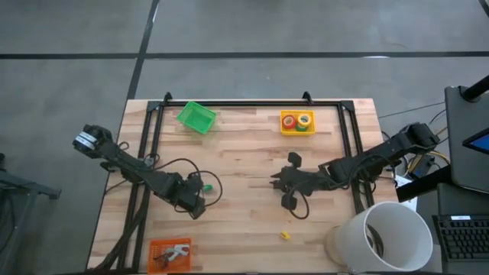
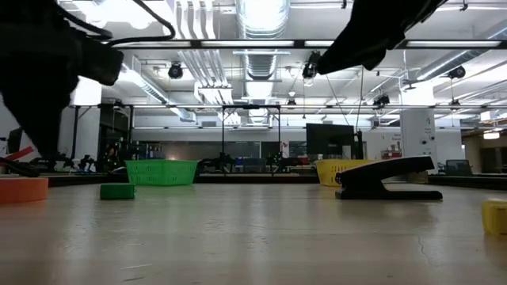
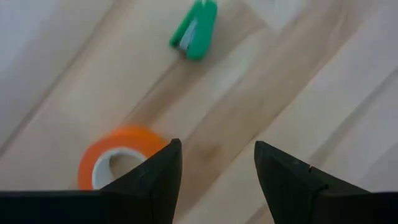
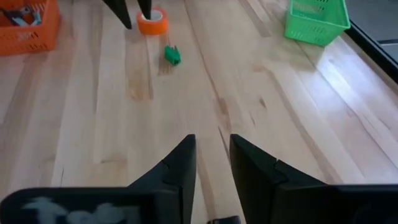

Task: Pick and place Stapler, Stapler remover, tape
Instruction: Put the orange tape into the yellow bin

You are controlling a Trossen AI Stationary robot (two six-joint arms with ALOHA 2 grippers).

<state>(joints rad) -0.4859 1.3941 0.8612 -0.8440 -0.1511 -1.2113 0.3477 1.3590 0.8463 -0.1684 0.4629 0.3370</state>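
Note:
The black stapler [image 1: 294,159] [image 2: 388,178] rests flat on the table, just beyond my right gripper [image 1: 275,182] [image 4: 211,149], which is only slightly open, low over bare wood and pointing toward the table's left. A green staple remover [image 1: 205,186] [image 3: 196,30] [image 4: 172,55] lies on the wood ahead of my left gripper [image 1: 195,205] [image 3: 217,155]. That gripper is open. An orange tape roll [image 3: 115,162] [image 4: 152,23] [image 2: 20,188] lies flat below one of its fingers [image 3: 155,177], outside the gap and partly hidden by it. My left gripper comes slanting down with its fingers still above the orange tape roll [image 3: 134,146]. Nothing is between the fingers.
A green basket [image 1: 196,117] [image 4: 314,22] and a yellow bin [image 1: 296,122] with tape rolls stand at the far edge. An orange bin [image 1: 170,252] [image 4: 25,25] sits near left. A white bucket [image 1: 386,237] stands near right. A small yellow piece [image 1: 285,235] lies near the front.

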